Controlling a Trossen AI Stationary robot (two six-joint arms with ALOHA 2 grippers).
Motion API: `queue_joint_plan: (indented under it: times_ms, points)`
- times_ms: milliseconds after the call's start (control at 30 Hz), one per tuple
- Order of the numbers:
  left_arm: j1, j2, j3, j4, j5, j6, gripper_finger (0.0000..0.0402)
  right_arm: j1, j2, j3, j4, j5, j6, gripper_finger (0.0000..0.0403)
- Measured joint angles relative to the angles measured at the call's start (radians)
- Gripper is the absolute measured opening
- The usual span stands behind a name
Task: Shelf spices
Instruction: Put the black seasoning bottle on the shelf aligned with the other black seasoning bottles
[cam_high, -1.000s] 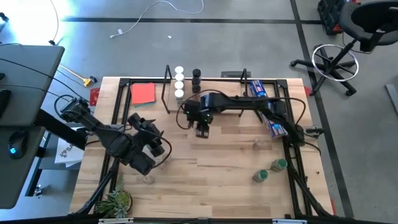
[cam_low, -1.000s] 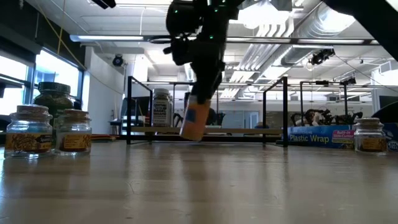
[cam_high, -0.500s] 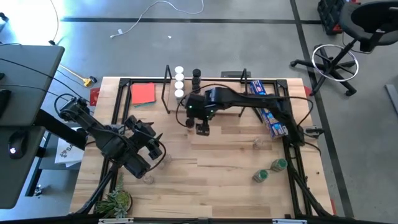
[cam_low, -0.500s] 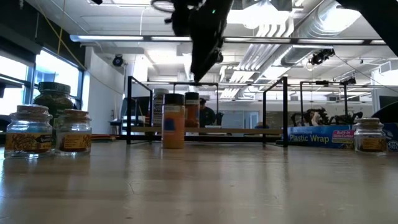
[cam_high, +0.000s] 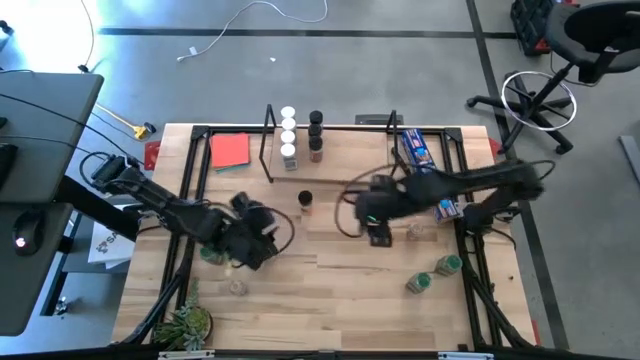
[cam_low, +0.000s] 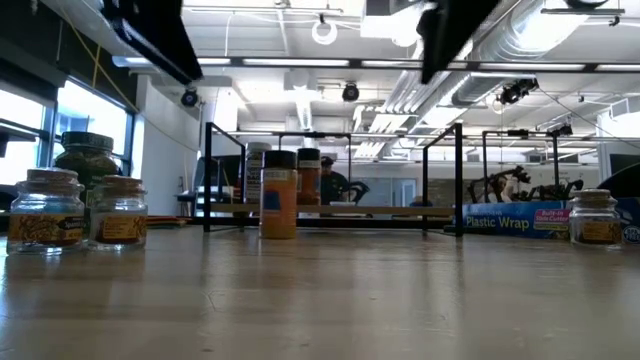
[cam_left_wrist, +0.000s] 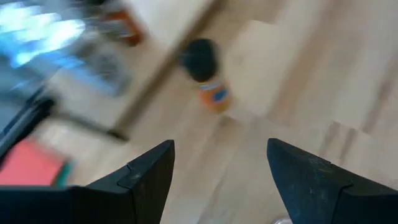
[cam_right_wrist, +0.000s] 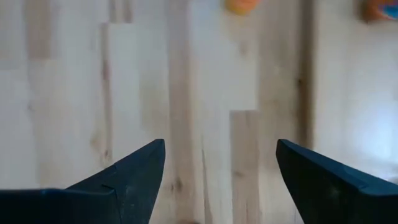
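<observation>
The shelf (cam_high: 330, 150) stands at the table's far edge, with white-lidded spice jars (cam_high: 288, 132) and black-lidded ones (cam_high: 316, 130) in two rows on its board. An orange spice jar with a black lid (cam_high: 305, 201) (cam_low: 279, 203) stands upright on the table just in front of the shelf. My left gripper (cam_high: 258, 228) (cam_left_wrist: 217, 146) is open, left of and nearer than this jar (cam_left_wrist: 206, 76). My right gripper (cam_high: 378, 233) (cam_right_wrist: 221, 143) is open over bare wood, beside a clear-lidded jar (cam_high: 415, 232).
Two green-lidded jars (cam_high: 447, 265) (cam_high: 420, 283) stand near the right front. A clear jar (cam_high: 237, 288) and a green one (cam_high: 210, 253) stand near the left arm. A blue packet (cam_high: 425, 170) lies right of the shelf, and a red card (cam_high: 230, 150) left of it.
My right gripper set the tilted orange jar upright on the table before the shelf and let go. It rose, then swung toward the table's right and near side. My left gripper moved right, toward the table's middle.
</observation>
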Motion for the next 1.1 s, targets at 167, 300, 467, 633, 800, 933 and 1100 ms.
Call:
queue_joint_plan:
  times_ms: [167,300,467,633,800,933,1100]
  points:
    - [0.179,-0.024,-0.153,0.534,0.314,0.477,0.0250,0.109,-0.220,-0.273,0.160,0.219,0.240,0.0302]
    - [0.342,0.005,-0.116,0.603,0.467,0.635,0.0250,0.158,-0.346,-0.427,0.279,0.337,0.403,0.0303]
    - [0.491,0.077,0.035,0.405,0.598,0.753,0.0250,0.166,-0.420,-0.538,0.389,0.351,0.444,0.0303]
    - [0.556,0.191,0.164,0.198,0.692,0.850,0.0250,0.164,-0.421,-0.555,0.428,0.350,0.439,0.0303]
    - [0.568,0.301,0.229,0.145,0.680,0.956,0.0250,0.164,-0.420,-0.555,0.484,0.348,0.388,0.0303]
    - [0.580,0.361,0.274,0.130,0.633,0.962,0.0250,0.164,-0.420,-0.555,0.517,0.348,0.359,0.0302]
    - [0.578,0.386,0.292,0.118,0.600,0.961,0.0251,0.164,-0.420,-0.555,0.520,0.348,0.357,0.0303]
